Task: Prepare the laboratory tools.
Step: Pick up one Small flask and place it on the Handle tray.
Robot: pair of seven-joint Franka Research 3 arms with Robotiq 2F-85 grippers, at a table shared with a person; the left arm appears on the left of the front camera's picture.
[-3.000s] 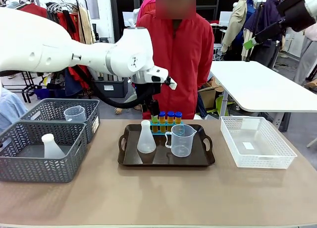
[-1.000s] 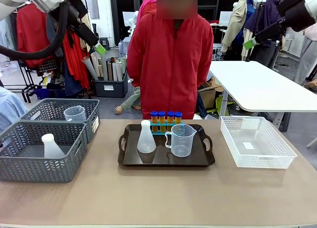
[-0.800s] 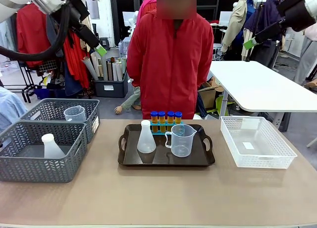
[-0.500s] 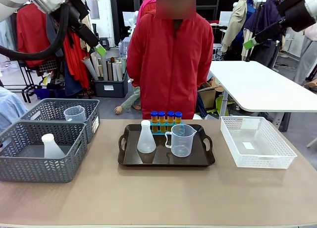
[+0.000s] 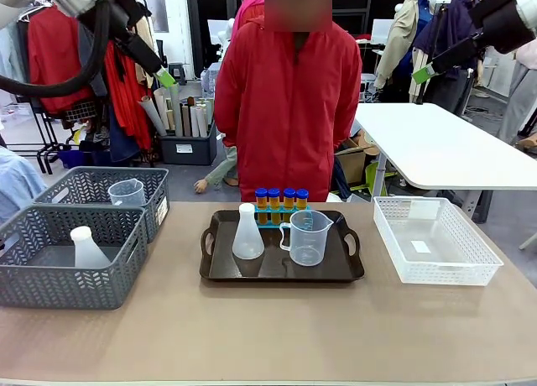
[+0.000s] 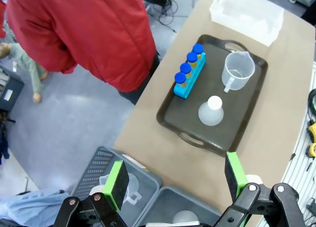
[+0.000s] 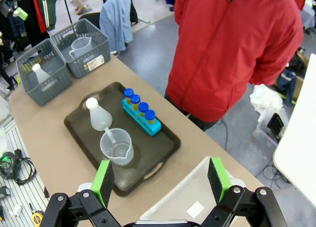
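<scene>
Four orange-yellow tubes (image 5: 278,200) with blue caps stand in a blue rack (image 5: 280,210) at the 12 o'clock edge of a dark brown tray (image 5: 281,250) in the middle of the counter (image 5: 268,336). On the tray, a translucent white conical flask (image 5: 247,233) stands toward 9 o'clock and a clear handled measuring beaker (image 5: 307,237) just beside it toward 3 o'clock, both in front of the rack.

Both arms are raised high above the counter. The left claw (image 6: 173,180) has its green-padded fingers spread wide and grips nothing; from above it looks down on the tray. The right claw (image 7: 160,180) is likewise wide open and empty, hanging over the counter edge near a white basket (image 5: 434,239) at the tray's 3 o'clock.

At 9 o'clock sit two grey baskets (image 5: 80,235): the nearer holds another flask (image 5: 86,247), the farther another beaker (image 5: 127,192). A person in a red jacket (image 5: 289,101) stands at 12 o'clock behind the counter.
</scene>
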